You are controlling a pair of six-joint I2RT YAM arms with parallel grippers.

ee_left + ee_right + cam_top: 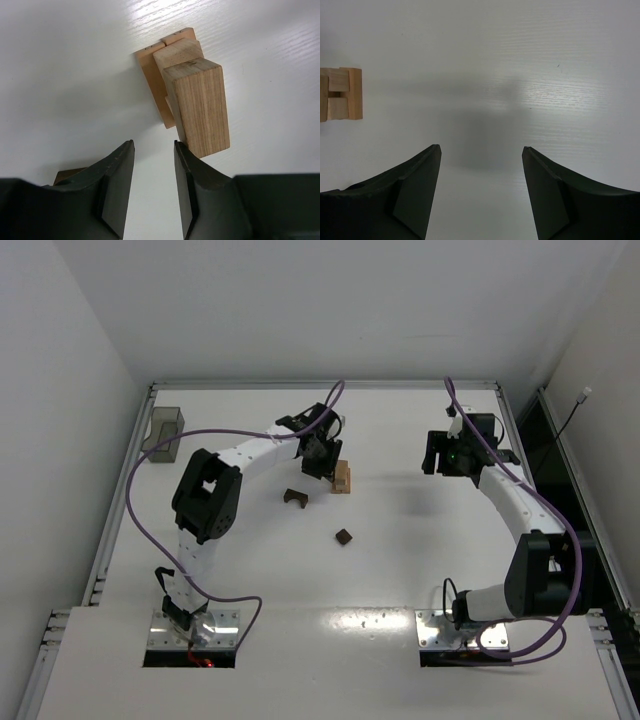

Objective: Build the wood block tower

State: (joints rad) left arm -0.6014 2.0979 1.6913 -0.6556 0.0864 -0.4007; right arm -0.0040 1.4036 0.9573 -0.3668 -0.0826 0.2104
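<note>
Top external, far left: a translucent grey bin (163, 430) sits by the left rail of the white table (420, 570), well apart from the rest.
Left gripper (322, 455): hangs over the table's middle, just left of the tower.
Left gripper, state: in the left wrist view its jaws stand a little apart with bare table between them, nothing held (153, 147).
Wood block tower (343, 477): stands on the table just beyond the left gripper. From the left wrist a tall tan block tops flatter tan pieces (197, 105). It lies ahead of the right-hand finger (192, 175), outside the gap. Whether that fingertip touches it, I cannot tell.
Loose pieces: a dark arch block (295, 498) lies near the tower on the near side, and a dark cube (344, 536) nearer the bases.
Right gripper (452, 452): off to the tower's right, well apart from it.
Right gripper, state: jaws spread wide over bare table, empty (481, 150).
Right wrist view: the tower shows at the left edge (340, 95).
</note>
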